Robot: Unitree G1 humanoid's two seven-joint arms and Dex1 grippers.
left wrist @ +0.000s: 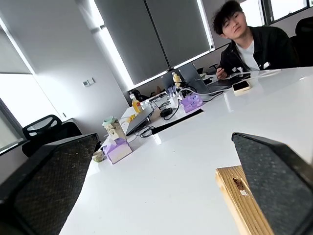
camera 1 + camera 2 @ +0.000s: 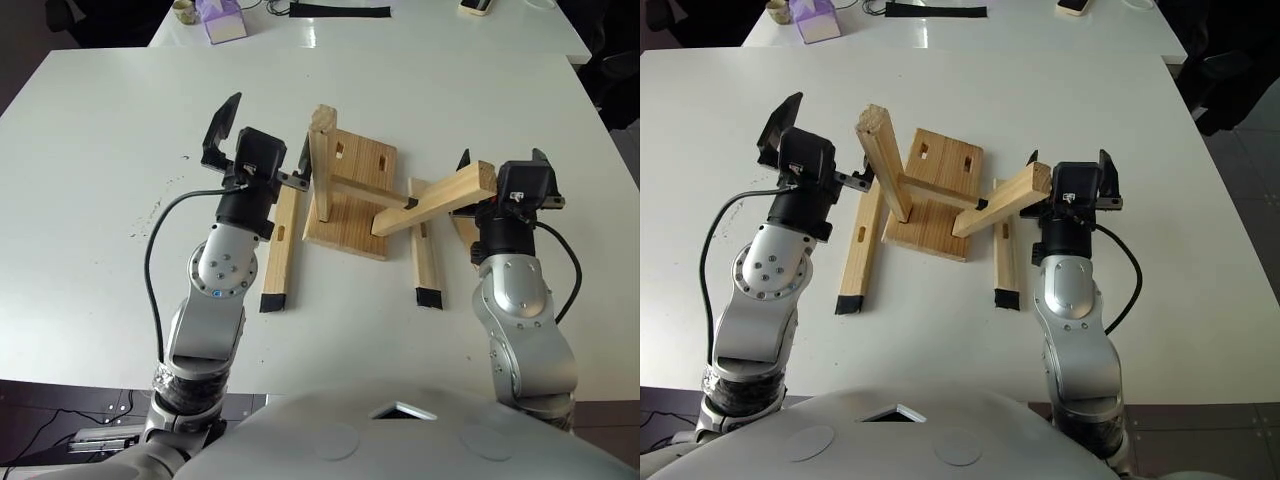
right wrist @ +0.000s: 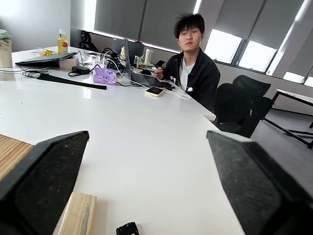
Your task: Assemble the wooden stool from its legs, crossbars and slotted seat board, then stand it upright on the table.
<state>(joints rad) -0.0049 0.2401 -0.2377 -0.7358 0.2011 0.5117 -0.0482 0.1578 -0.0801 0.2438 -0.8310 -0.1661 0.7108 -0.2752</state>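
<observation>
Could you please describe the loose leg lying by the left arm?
On the white table, find the seat board mid-table. The leg lies flat beside its left edge, black-capped end toward the robot; the other flat leg lies on the board's right.

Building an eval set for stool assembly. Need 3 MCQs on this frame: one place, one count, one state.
1. Where does the joined leg-and-crossbar frame rest?
A. On the floor
B. On the seat board
C. Held up in the air

2. How many loose legs lie flat on the table?
A. None
B. Four
C. Two

3. How are the left end effector and right end effector?
A. Both open
B. Both shut
C. Left shut, right open

Answers:
1. B, the frame stands on the seat board.
2. C, one loose leg lies on each side of the board.
3. A, both show their fingers spread apart.
</observation>
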